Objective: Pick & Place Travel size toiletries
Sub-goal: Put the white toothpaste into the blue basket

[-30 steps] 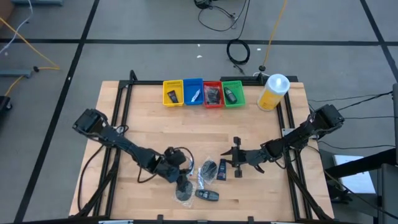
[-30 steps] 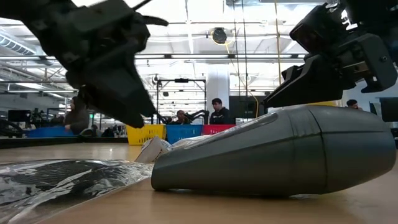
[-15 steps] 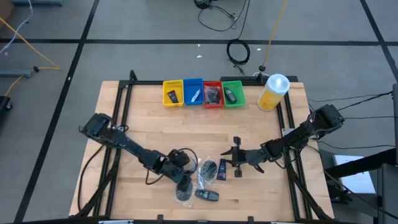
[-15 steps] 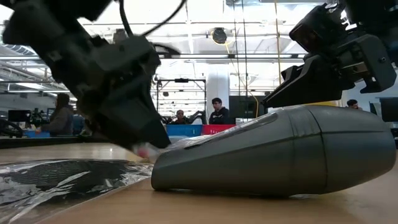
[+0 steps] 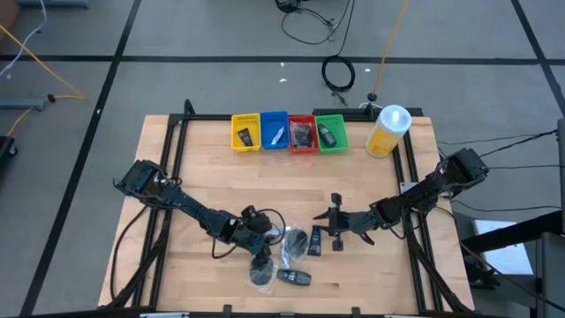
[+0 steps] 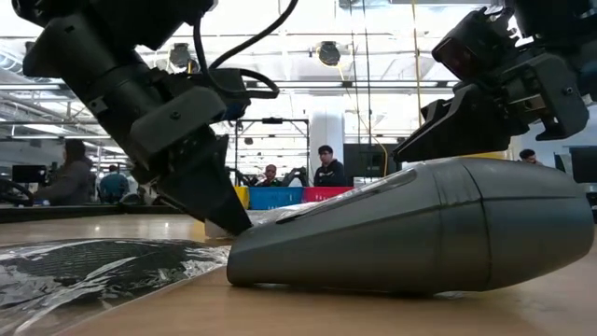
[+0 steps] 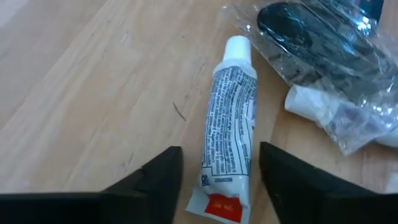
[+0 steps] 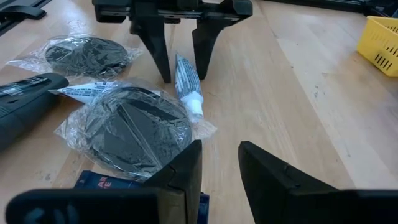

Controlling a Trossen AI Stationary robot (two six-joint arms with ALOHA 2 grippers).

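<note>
One small tube point(image 7: 229, 134) lies between the left gripper's point(image 7: 219, 177) parted fingers.

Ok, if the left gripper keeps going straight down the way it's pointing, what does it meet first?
The small white toothpaste tube. The left gripper stands open with a finger on each side of the tube's crimped end, so it should straddle it, then probably reach the wooden table.
</note>
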